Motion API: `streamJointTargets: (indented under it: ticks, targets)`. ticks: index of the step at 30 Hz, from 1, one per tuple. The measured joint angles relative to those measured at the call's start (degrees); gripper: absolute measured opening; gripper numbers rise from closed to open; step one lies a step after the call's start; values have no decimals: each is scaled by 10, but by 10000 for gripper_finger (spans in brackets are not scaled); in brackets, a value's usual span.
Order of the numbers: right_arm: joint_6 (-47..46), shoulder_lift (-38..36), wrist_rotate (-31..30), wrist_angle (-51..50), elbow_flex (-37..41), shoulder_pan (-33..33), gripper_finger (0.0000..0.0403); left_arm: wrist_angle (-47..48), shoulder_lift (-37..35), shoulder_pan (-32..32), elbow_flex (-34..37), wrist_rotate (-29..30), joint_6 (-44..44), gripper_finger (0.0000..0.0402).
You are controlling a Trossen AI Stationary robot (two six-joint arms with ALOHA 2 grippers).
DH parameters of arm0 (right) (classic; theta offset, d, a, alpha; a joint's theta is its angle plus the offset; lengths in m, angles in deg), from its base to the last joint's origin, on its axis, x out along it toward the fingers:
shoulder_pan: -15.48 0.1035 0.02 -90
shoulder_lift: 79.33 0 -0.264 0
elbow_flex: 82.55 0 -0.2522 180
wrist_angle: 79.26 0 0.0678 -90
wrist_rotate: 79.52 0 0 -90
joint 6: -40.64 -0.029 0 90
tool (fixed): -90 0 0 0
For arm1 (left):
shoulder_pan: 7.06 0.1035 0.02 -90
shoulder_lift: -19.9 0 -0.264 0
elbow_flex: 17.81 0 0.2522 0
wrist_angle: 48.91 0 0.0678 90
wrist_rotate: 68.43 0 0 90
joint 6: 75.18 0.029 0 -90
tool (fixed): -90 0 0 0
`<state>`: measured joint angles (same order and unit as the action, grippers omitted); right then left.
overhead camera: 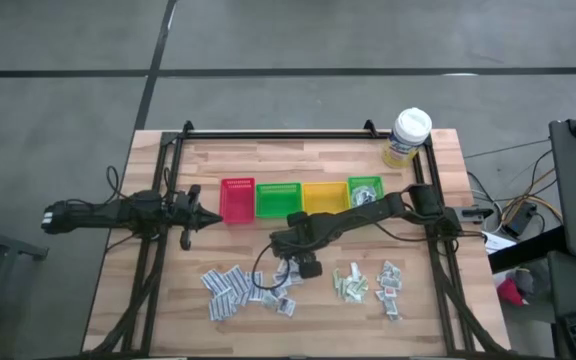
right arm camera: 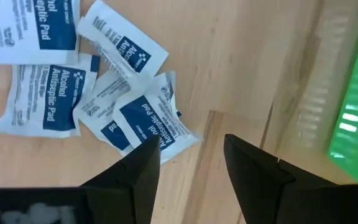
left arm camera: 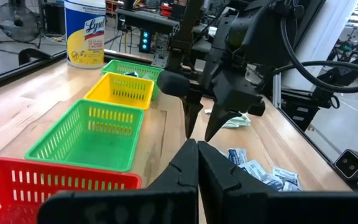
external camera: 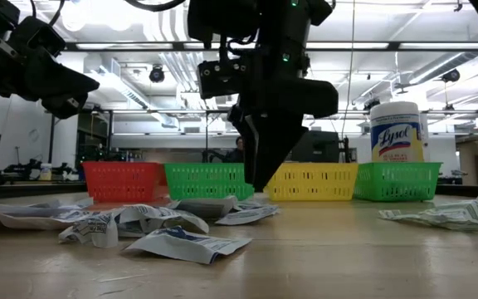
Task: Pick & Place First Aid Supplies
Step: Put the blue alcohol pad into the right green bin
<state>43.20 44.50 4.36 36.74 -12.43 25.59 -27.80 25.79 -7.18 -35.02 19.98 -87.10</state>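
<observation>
The first aid supplies lie flat on the wooden table in loose heaps: white-blue antiseptic pads (overhead camera: 233, 288) (right arm camera: 154, 118), pale green sachets (overhead camera: 351, 285) and white-red ones (overhead camera: 391, 283). My right gripper (overhead camera: 300, 262) (right arm camera: 191, 155) points down with its fingers open. It hangs a little above the table at the far right edge of the white-blue heap (external camera: 214, 206), holding nothing. One finger (right arm camera: 143, 171) stands over the corner of the nearest pad. My left gripper (overhead camera: 211, 218) (left arm camera: 197, 149) waits shut at the left, beside the red bin.
Four small bins stand in a row behind the heaps: red (overhead camera: 237, 199), green (overhead camera: 278, 198), yellow (overhead camera: 323, 196) and green (overhead camera: 365, 189). A yellow wipes tub (overhead camera: 408, 137) stands at the far right corner. Bare wood lies between the bins and the heaps.
</observation>
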Motion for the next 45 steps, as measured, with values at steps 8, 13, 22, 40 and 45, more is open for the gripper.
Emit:
streamJointTargets:
  ticks: [8, 13, 22, 40, 45]
  targets:
    - [24, 0, 0, 4, 0, 0, 169, 0, 0, 0, 0, 0, 0, 0]
    - [33, 6, 0, 23, 1, 0, 159, 0, 0, 0, 0, 0, 0, 0]
    - [39, 20, 0, 21, 2, 0, 146, 0, 0, 0, 0, 0, 1, 0]
    - [34, 26, 1, 22, 13, -4, 96, 0, 0, 0, 0, 0, 2, 0]
    - [34, 26, 1, 22, 12, -4, 78, 0, 0, 0, 0, 0, 2, 0]
